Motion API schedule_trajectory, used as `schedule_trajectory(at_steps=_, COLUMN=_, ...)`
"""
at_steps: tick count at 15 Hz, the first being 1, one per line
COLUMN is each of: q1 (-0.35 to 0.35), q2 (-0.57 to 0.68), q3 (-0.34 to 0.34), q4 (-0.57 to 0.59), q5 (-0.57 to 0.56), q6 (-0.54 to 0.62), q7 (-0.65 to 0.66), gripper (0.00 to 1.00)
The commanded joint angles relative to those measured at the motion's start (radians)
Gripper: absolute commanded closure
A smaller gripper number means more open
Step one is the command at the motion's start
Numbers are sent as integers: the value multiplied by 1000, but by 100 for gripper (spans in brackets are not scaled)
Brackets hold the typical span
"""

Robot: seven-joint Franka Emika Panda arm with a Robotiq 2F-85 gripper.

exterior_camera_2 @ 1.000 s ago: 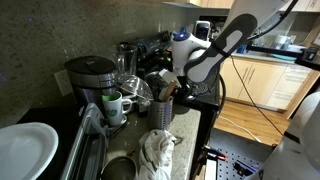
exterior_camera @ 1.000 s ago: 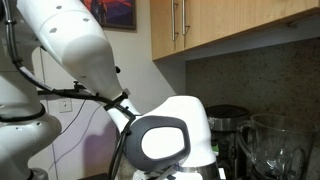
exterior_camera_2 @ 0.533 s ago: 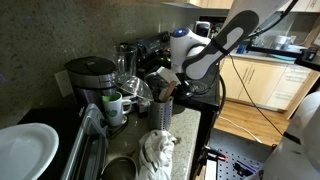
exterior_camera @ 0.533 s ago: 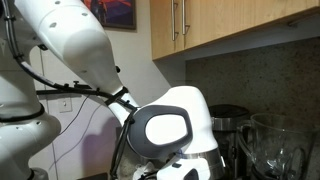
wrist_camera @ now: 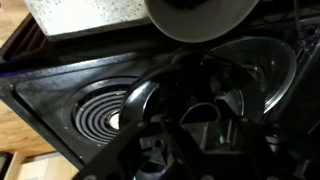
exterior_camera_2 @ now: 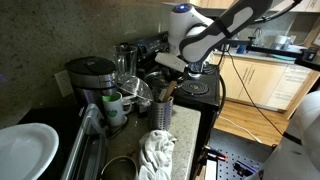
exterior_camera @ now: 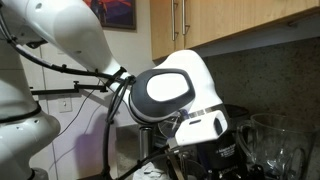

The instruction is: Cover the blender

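Observation:
The blender is a large clear pitcher with a wide rim, at the right edge in an exterior view (exterior_camera: 279, 148) and at the back of the counter in an exterior view (exterior_camera_2: 126, 58). My gripper (exterior_camera_2: 170, 64) hangs raised above the stove, to the right of the pitcher, and seems shut on a dark flat lid (exterior_camera_2: 160, 62). It also shows low under the white wrist in an exterior view (exterior_camera: 207, 160). In the wrist view the gripper (wrist_camera: 200, 118) is dark and the jaws are hard to make out.
A black-topped appliance (exterior_camera_2: 90, 75), a mug (exterior_camera_2: 115, 104) and a utensil holder (exterior_camera_2: 163, 110) stand on the counter. A crumpled cloth (exterior_camera_2: 155, 150) and a white plate (exterior_camera_2: 25, 150) lie in front. A coil burner (wrist_camera: 105, 112) and a round glass disc (wrist_camera: 265, 62) lie below me.
The arm has risen from low over the stove, and the gripper now hangs higher with the dark lid in it. The pitcher has not moved.

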Motion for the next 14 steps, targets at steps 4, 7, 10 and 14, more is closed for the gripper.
schedule_trajectory(at_steps=4, q1=18, q2=-110, q3=36, q4=91, q5=123, q6=-139, q7=-412, gripper=81)
schedule_trajectory(at_steps=7, q1=23, q2=-133, q3=61, q4=153, q5=166, q6=-216, q7=-621, gripper=81)
schedule_trajectory(at_steps=10, q1=24, q2=-140, q3=89, q4=202, q5=157, q6=-262, q7=-778, gripper=81)
schedule_trajectory(at_steps=14, q1=-35, q2=-176, q3=121, q4=160, q5=101, q6=-201, q7=-547, gripper=81)
